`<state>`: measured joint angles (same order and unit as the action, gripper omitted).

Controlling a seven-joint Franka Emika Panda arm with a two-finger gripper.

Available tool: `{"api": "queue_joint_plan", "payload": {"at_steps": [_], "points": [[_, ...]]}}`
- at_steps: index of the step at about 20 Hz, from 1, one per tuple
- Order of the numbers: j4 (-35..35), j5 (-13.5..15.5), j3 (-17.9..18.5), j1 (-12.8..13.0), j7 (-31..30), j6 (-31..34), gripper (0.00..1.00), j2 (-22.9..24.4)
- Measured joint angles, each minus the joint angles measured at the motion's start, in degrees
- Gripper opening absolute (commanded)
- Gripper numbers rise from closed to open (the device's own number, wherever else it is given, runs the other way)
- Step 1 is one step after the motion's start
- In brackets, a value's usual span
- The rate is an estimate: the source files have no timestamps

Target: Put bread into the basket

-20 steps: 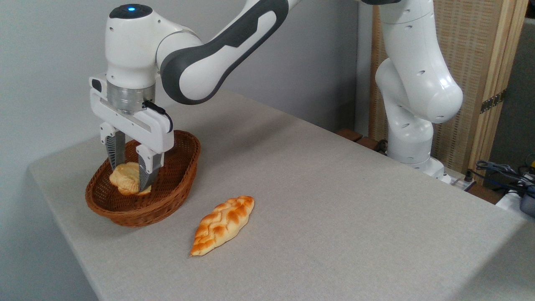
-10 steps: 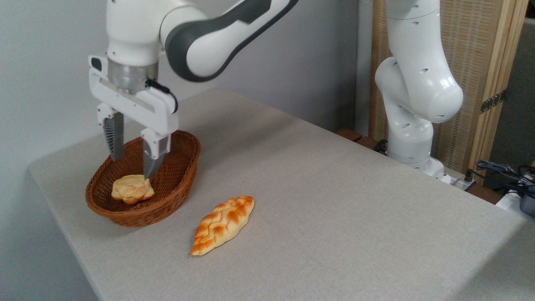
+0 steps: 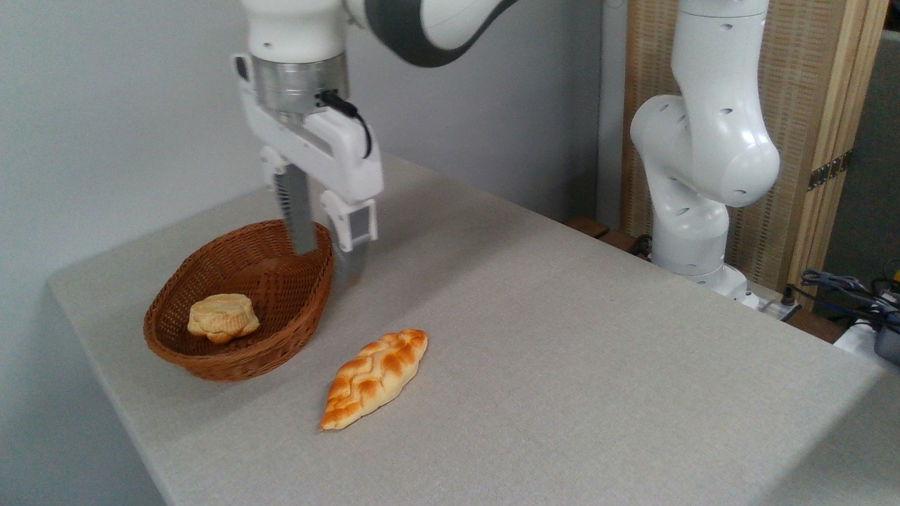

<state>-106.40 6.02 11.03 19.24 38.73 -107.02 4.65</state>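
The bread (image 3: 223,317) is a small round bun, pale gold, with a bumpy edge. It lies flat on the bottom of the basket (image 3: 295,318), a bit to the left of the middle. Nothing is touching it and nothing covers it. The basket is brown and woven, shaped like an egg, with sides that lean out. It sits near the left end of the table (image 3: 576,365), which has a plain grey cloth top.

The gripper (image 3: 328,254) hangs in the air above the right end of the basket, over its rim. Its two fingers point straight down with a gap between them, and they hold nothing. One finger shows in front of the inside of the basket, the other in front of the table just past the rim. The tips are up off the bun and well to its right.

On the table in front of the basket lies a long loaf (image 3: 375,377). It is braided, shiny orange-brown, and pointed at both ends. It is near the basket but not touching it.

The white robot base (image 3: 696,176) stands past the far right edge of the table. Behind it is a wooden screen (image 3: 808,105), and some cables (image 3: 844,288) lie at the far right.
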Motion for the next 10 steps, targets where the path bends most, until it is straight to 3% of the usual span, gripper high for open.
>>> {"api": "queue_joint_plan", "payload": {"at_steps": [3,7,10], "points": [[-2.28,-1.91,2.31,-0.07,5.15,1.92,1.00,2.86],[-3.22,-8.63,3.70,-0.10,6.14,3.54,1.00,3.78],[-3.35,-9.09,3.68,-0.01,6.14,4.51,1.00,3.76]]}}
